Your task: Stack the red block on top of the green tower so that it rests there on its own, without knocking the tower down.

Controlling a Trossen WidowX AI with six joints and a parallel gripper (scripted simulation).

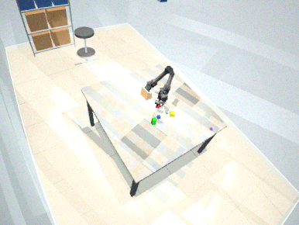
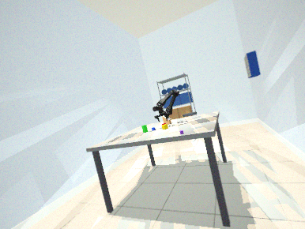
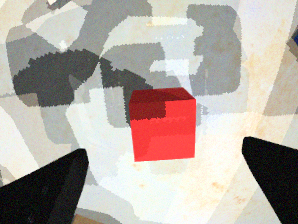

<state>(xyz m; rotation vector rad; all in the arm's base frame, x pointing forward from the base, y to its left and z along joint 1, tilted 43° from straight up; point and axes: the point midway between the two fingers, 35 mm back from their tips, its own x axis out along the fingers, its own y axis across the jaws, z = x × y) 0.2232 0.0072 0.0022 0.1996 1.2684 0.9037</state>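
Jaws wide open and empty above the red block [image 3: 162,124]: centre it between them, descend squarely, then close gently.

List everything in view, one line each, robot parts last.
Table: one, pale patchwork top, dark legs, mid-room.
Red block: one, red, on the table under the pincer.
Green tower: one, green, upright on the table.
Blue block: one, small, beside the tower.
Yellow block: one, yellow, on the table.
Purple piece: one, tiny, near the table edge.
Brown box: one, on the table by the arm.
Stool: one, dark, on the floor.
Shelf: one, brown and blue boxes, corner.
Wall panel: one, blue.
Arm: one, black.
Pincer: one, black, open, empty, above the red block.
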